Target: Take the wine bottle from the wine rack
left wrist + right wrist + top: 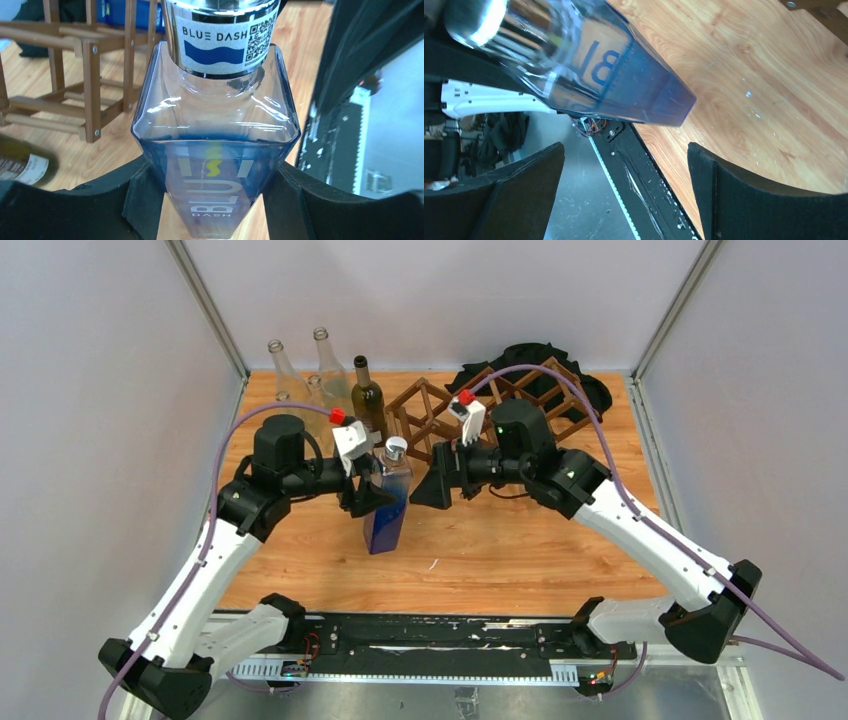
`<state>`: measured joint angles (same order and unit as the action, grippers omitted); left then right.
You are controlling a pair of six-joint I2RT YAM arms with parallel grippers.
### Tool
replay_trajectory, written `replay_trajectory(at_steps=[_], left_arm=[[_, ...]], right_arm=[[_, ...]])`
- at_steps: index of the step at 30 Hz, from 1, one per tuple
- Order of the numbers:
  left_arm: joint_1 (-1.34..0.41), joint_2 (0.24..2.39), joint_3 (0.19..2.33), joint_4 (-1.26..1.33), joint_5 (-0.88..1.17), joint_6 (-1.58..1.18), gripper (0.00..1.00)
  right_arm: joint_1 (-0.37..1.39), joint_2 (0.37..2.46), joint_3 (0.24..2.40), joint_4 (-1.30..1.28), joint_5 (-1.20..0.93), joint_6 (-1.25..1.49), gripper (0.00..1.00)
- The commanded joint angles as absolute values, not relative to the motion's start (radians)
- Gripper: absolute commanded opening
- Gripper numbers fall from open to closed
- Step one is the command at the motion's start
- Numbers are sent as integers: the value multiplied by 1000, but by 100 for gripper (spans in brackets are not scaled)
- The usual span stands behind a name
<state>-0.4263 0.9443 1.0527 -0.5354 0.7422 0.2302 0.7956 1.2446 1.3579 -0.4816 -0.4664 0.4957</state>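
The wine bottle [388, 505] is a square blue glass bottle with a silver cap and a "BLUE DASH" label. It stands roughly upright over the table, in front of the wine rack [430, 412] and apart from it. My left gripper [375, 495] is shut on its body; in the left wrist view the bottle [215, 150] sits between both black fingers [145, 200]. My right gripper [432, 485] is open and empty just right of the bottle. In the right wrist view the bottle [614, 75] lies above the open gripper [624, 185].
The dark brown lattice rack stretches along the back to the right [545, 390], with a black cloth [530, 352] behind it. A dark green bottle [367, 395] and several clear bottles [283, 370] stand at the back left. The rack [90, 75] shows in the left wrist view.
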Motion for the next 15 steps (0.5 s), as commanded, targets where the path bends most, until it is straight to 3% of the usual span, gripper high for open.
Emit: replay_trajectory(at_steps=[1,7,15], left_arm=[[-392,904,1186,-424,939,78,0],[-358,900,1225,-367,1077,-83,0],[-342,912,1238,-275,1204,-255,0]], right_arm=[[855,1212,1277,-271,-520,385,96],[978,1131,1058,64,-419,271,97],[1018,1193,1075,140,-419,239,98]])
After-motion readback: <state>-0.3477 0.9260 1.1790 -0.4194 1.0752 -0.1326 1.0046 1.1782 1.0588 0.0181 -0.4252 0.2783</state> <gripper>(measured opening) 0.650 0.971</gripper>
